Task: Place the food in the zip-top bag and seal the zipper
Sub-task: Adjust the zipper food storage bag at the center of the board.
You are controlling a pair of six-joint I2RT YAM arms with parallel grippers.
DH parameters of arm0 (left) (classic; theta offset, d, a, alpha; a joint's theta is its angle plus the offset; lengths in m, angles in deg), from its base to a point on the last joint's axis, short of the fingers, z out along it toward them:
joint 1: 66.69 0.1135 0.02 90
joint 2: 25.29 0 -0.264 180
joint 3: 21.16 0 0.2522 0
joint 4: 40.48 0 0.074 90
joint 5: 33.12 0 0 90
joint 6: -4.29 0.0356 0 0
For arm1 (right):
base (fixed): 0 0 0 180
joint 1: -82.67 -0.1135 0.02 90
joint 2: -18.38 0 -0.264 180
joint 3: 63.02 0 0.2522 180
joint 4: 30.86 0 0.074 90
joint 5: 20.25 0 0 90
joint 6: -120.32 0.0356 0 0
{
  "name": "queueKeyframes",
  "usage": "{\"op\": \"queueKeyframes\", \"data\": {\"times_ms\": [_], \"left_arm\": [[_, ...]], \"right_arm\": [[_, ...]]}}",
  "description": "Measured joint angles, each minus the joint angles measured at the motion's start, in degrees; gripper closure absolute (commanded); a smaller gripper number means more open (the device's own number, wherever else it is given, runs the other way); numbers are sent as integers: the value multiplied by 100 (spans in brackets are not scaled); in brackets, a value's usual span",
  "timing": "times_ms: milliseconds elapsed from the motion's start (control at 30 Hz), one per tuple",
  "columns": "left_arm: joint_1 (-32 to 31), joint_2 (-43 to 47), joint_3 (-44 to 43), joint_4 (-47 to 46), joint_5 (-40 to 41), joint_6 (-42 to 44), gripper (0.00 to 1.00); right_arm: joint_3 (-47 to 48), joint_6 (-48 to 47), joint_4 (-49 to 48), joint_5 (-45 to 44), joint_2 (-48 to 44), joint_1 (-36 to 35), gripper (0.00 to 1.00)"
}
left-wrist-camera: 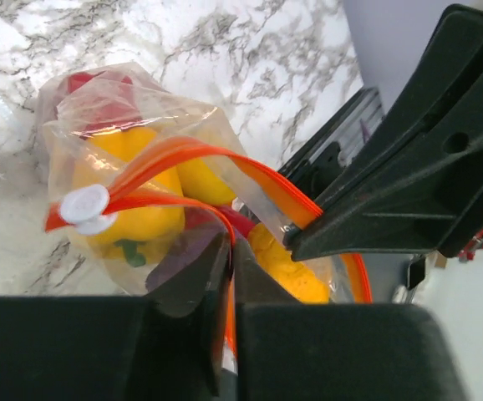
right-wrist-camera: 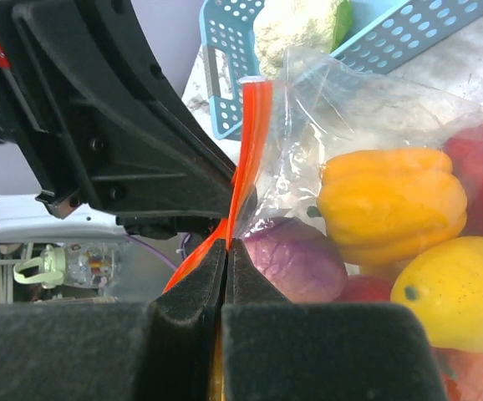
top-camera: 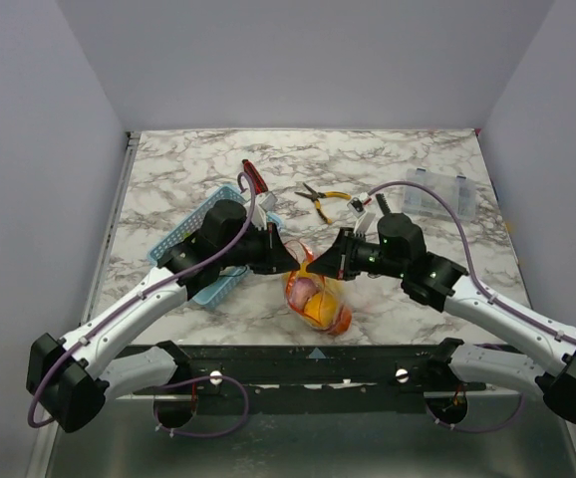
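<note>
the zip-top bag [top-camera: 320, 299] lies near the front edge of the desk [top-camera: 418, 169], with the food [right-wrist-camera: 392, 200] inside. the left hand [left-wrist-camera: 229, 251] and right hand [right-wrist-camera: 225, 251] are each pinched closed on the zipper [right-wrist-camera: 256, 117]. farther back, a blue basket [top-camera: 180, 239] holds a cauliflower [right-wrist-camera: 296, 25].

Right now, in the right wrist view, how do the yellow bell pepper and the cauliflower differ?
The yellow bell pepper sits inside the clear zip-top bag; the cauliflower lies outside it, in the blue basket. The pepper is smooth, glossy and yellow-orange; the cauliflower is white and bumpy, with a green leaf. Both are toy vegetables.
</note>
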Motion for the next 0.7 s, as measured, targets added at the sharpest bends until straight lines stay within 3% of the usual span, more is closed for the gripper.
{"op": "queueKeyframes", "data": {"times_ms": [167, 267, 433, 567, 700], "left_arm": [[2, 782, 761, -688, 168, -706, 45], [2, 1119, 909, -935, 278, -925, 33], [0, 1176, 953, -1185, 387, -1178, 5], [0, 1027, 885, -1147, 522, -1346, 3], [-2, 688, 610, -962, 782, -1504, 16]], "right_arm": [[-179, 164, -356, -9, 2, 0, 100], [-247, 234, -474, -15, 2, -2, 100], [-251, 240, -577, -15, 2, -2, 100], [-251, 234, -601, -11, 11, -2, 100], [-251, 192, -656, 26, 129, -2, 100]]}}
